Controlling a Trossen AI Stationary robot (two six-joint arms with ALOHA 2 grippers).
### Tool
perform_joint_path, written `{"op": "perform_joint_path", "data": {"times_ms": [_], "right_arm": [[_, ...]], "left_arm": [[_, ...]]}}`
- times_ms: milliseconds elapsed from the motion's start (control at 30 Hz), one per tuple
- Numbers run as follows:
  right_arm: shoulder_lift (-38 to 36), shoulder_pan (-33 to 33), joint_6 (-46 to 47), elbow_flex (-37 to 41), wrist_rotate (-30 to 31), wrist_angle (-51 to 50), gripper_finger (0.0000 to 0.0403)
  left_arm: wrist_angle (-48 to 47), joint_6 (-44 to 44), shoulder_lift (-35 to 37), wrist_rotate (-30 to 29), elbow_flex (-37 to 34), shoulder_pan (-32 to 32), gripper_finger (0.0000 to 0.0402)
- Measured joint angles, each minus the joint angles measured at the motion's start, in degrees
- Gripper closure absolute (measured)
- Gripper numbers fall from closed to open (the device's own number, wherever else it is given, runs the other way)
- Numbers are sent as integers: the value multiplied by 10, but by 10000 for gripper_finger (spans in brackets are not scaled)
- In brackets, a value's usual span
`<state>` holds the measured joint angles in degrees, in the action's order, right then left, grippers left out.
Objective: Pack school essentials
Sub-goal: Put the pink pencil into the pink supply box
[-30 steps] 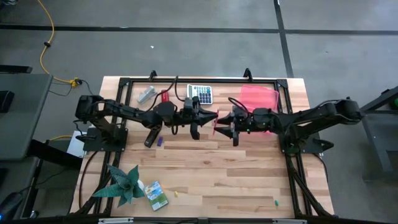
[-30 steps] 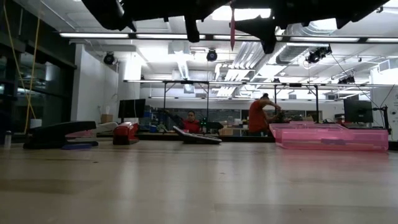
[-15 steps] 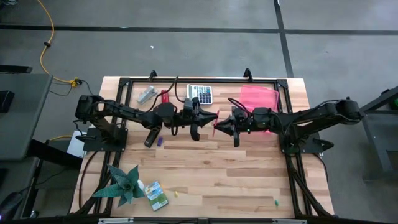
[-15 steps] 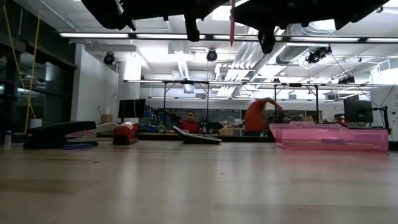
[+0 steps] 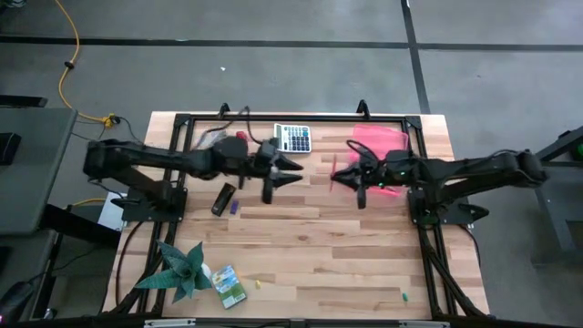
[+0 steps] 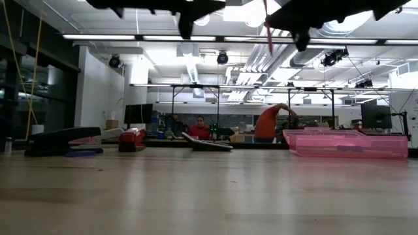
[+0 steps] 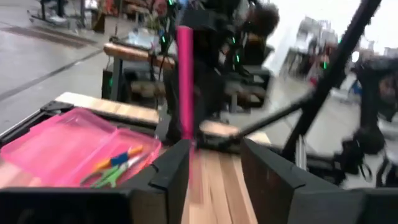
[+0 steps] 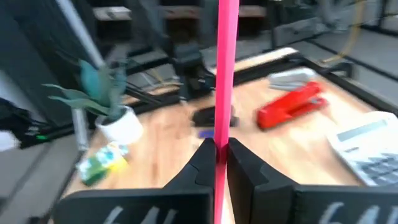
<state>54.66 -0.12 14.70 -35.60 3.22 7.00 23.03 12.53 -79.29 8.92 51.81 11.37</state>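
Note:
My right gripper (image 5: 336,176) is high above the table's middle, shut on a pink stick (image 5: 332,169) that stands upright. My left gripper (image 5: 297,171) is a short way to the stick's left, open, with nothing between its fingers (image 7: 214,149). In the left wrist view the pink stick (image 7: 185,81) stands beyond those fingers. A pink tray (image 5: 383,141) at the far right holds green-handled scissors (image 7: 107,177) and an orange pencil (image 7: 118,157). A purple stick (image 5: 235,208), a yellow stick (image 5: 258,283) and the crayon box (image 5: 228,284) lie on the table. My right gripper pinches the pink stick (image 8: 217,149) between its two fingers. The fingers come about level from the table's right and lie across the stick. The stick is upright and lifted clear of the table, with a long part (image 8: 227,56) showing beyond the fingers.
A calculator (image 5: 293,138) lies at the far edge and a red stapler (image 5: 239,141) under my left arm. A black stapler (image 5: 221,198) lies left of centre. A potted plant (image 5: 182,269) stands near the front left. People move in the room behind (image 6: 268,124).
My right gripper has shut on the pink stick and carried it, still upright, toward the table's right, nearer the pink tray. My left gripper has let the stick go, opened, and drawn back toward the table's left.

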Motion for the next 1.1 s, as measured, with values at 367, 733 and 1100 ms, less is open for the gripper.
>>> {"op": "perform_joint_path", "data": {"times_ms": [367, 733, 1100], "right_arm": [[-143, -8, -32, 0, 77, -176, 402], [-141, -8, -32, 0, 70, -180, 403], [-18, -90, 57, -113, 163, -528, 403]], "left_arm": [[-76, -43, 236, -64, -94, -6, 261], [-27, -7, 305, -81, -166, -6, 261], [-26, -7, 304, -81, -166, -6, 261]]}}
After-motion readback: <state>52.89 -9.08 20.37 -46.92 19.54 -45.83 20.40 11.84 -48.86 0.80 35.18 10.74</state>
